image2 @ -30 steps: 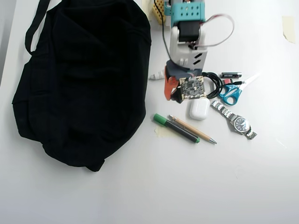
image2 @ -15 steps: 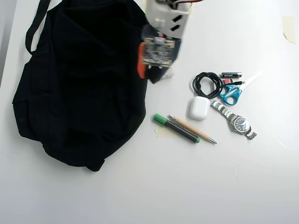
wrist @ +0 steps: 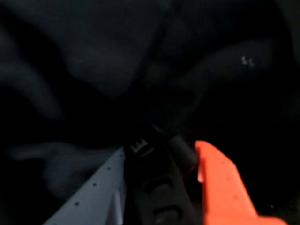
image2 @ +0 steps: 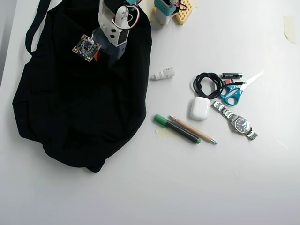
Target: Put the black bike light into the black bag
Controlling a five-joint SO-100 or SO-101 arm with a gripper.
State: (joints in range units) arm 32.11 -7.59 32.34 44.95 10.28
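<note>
Gripping black bike light (wrist: 154,187), gripper (wrist: 161,150).

bag (image2: 79,108): plain black fabric, black strap
table (image2: 187,187): white
marker (image2: 177,129): black barrel, green cap
pencil (image2: 193,130): tan wood
earbud case (image2: 200,108): white
ribbed cylinder (image2: 163,74): white
cable (image2: 208,85): black coil
scissors (image2: 234,91): teal handles, silver blades
watch (image2: 236,121): silver band, dark dial
gripper (wrist: 159,154): one orange finger, one pale grey
</note>
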